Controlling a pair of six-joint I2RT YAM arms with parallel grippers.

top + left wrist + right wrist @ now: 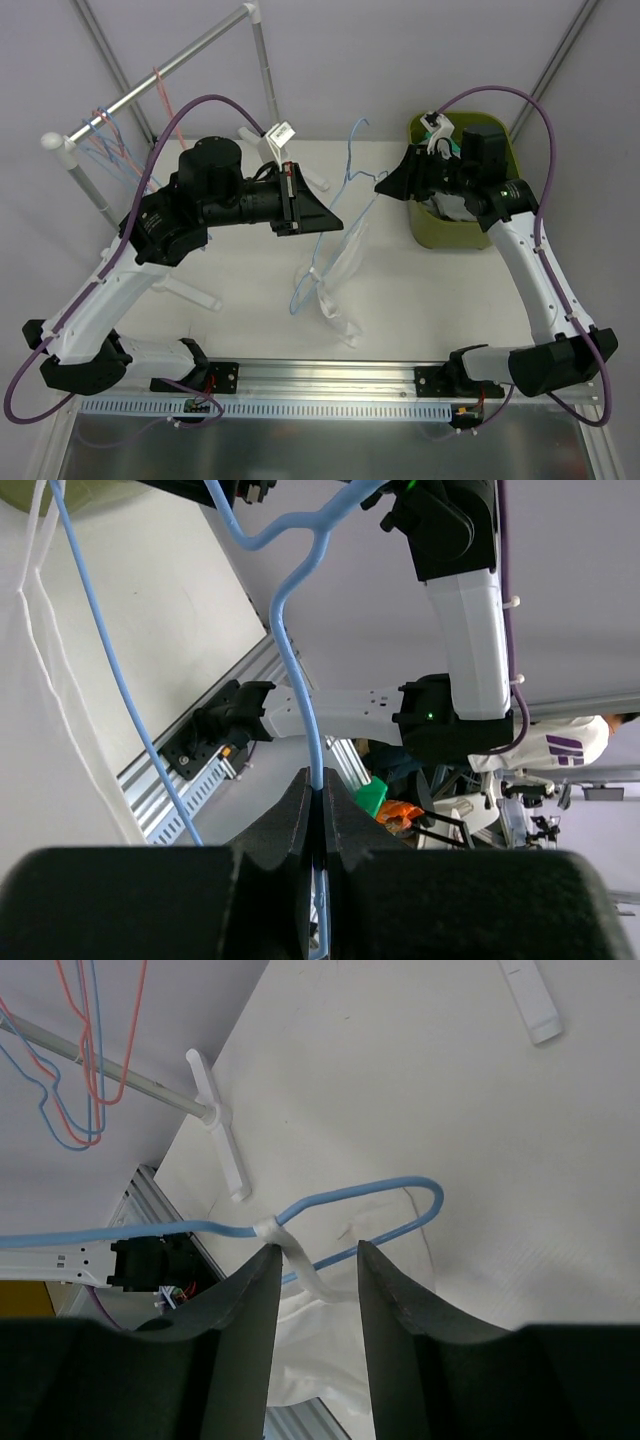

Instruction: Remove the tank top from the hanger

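The left arm (98, 297) and right arm (536, 268) have white link shells between bulky black joint housings. A purple cable (215, 100) loops along each. The left gripper (335, 222) and right gripper (382, 185) are matte black. A small green light (430, 717) glows on the right arm.

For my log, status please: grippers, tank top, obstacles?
Left gripper shut on hanger. Right gripper open around strap. Tank top hangs on hanger. No obstacle seen.

Green bin (447, 237): just right of the right fingers (392, 184). Rack bar (150, 1090), red and blue spare hangers (93, 1070): well beyond those fingers, upper left. White table (480, 1140): beneath them.
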